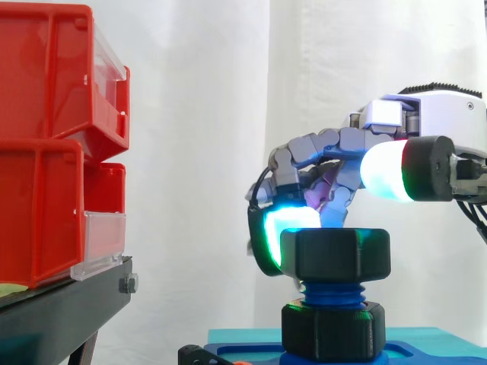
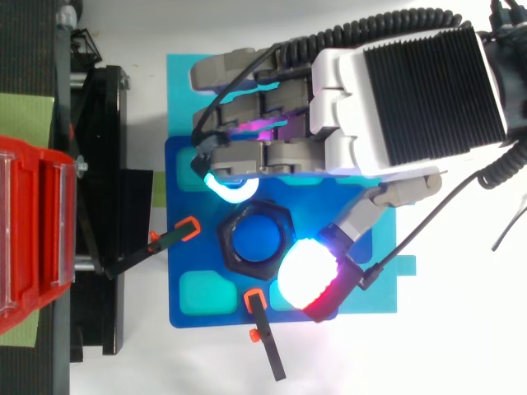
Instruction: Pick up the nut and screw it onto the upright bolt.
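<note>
Black hexagonal plastic nut (image 1: 335, 253) seated level atop the upright blue threaded bolt (image 1: 332, 293), axis vertical, directly under the hand (image 1: 327, 148). Fingers curled round it from above. Cyan-glowing fingertip (image 1: 285, 224) against the far flank, white-glowing thumb pad (image 2: 305, 276) raised over the opposite rim, apparently not pressing.

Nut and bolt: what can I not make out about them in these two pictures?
- Side view: how far the bolt reaches into the nut; the nut hides it.
- Side view: the bolt's foot; a black collar covers it.
- Top view: whether the hand touches the nut; the hand overlaps its rim.
</note>
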